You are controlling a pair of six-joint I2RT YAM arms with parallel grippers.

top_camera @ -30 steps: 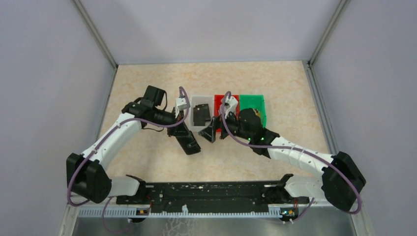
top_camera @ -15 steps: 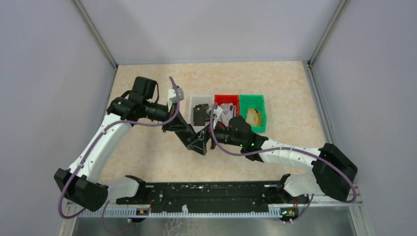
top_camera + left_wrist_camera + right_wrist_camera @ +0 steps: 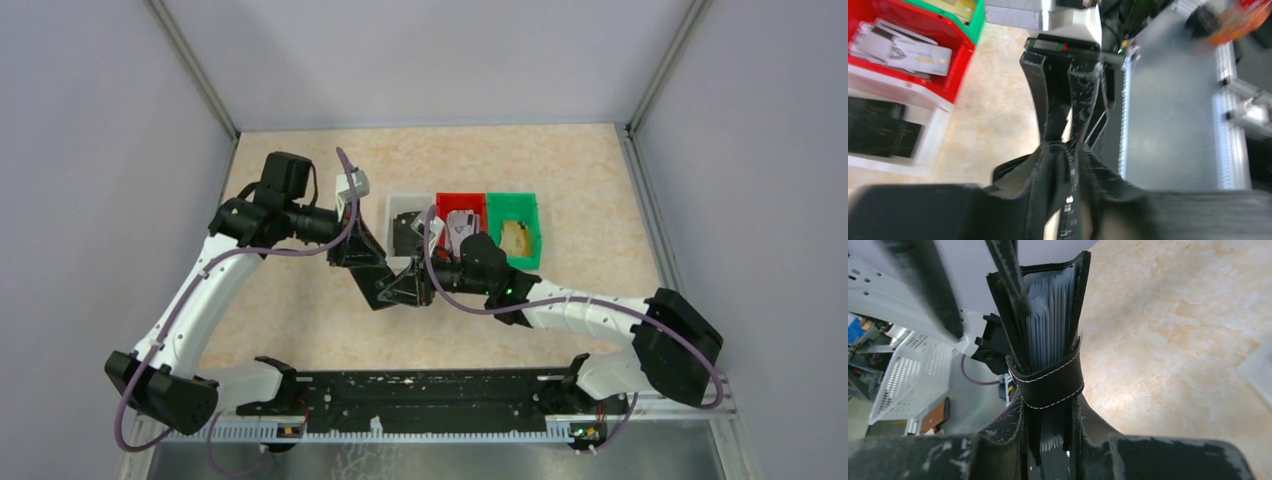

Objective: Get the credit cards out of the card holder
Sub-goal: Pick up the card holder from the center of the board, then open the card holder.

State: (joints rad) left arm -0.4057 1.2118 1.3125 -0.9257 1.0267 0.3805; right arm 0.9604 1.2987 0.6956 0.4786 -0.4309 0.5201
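The black card holder (image 3: 411,289) hangs above the table between both grippers. In the right wrist view the card holder (image 3: 1050,315) stands on edge, grey-blue slots showing, its strap wrapped round it. My right gripper (image 3: 1048,407) is shut on its lower end, just below the strap. One of the left gripper's fingers (image 3: 1007,275) lies along the holder's left cover, and the other is a blur standing apart from it. My left gripper (image 3: 1068,150) is a little open round the holder's edge (image 3: 1068,172). Grey-white credit cards (image 3: 462,222) lie in the red bin (image 3: 443,203).
A green bin (image 3: 530,215) with a gold card sits right of the red one, and a white bin (image 3: 393,215) with black items sits left of it. The bins stand just behind both grippers. The black rail (image 3: 430,390) runs along the near edge.
The right gripper has moved left onto the card holder and shut on it. The left arm has risen, and its fingers have parted slightly.
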